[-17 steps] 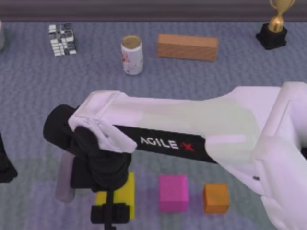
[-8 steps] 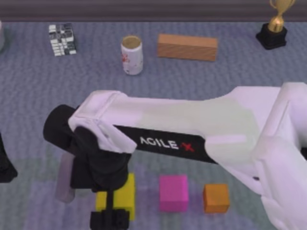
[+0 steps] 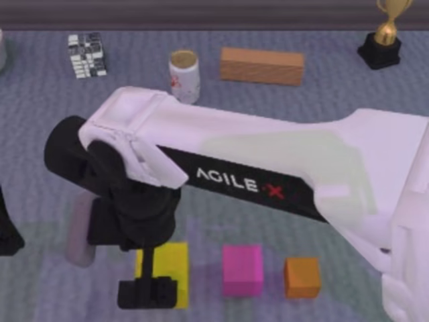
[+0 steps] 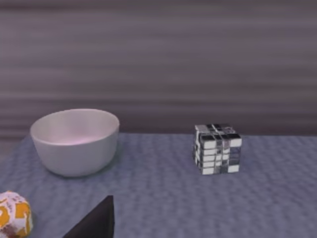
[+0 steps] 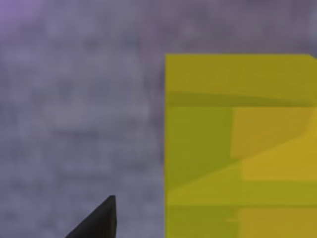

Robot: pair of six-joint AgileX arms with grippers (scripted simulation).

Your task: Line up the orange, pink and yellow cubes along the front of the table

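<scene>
Top view — right arm stretched leftward, fingers (image 3: 147,293) over yellow cube (image 3: 167,265) — spread unclear.

our right arm (image 3: 268,174) spans the bench's (image 3: 40,134) middle, its end effector (image 3: 149,293) over the yellow cube (image 3: 167,265). narrow gaps part yellow, pink cube (image 3: 242,270) and orange cube (image 3: 301,277). the can (image 3: 184,76), wooden block (image 3: 262,65) and patterned cube (image 3: 86,55) line the far edge; bare bench lies at left.

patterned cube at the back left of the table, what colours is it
Black and white, in a grid of small tiles. The patterned cube shows best in the left wrist view.
</scene>
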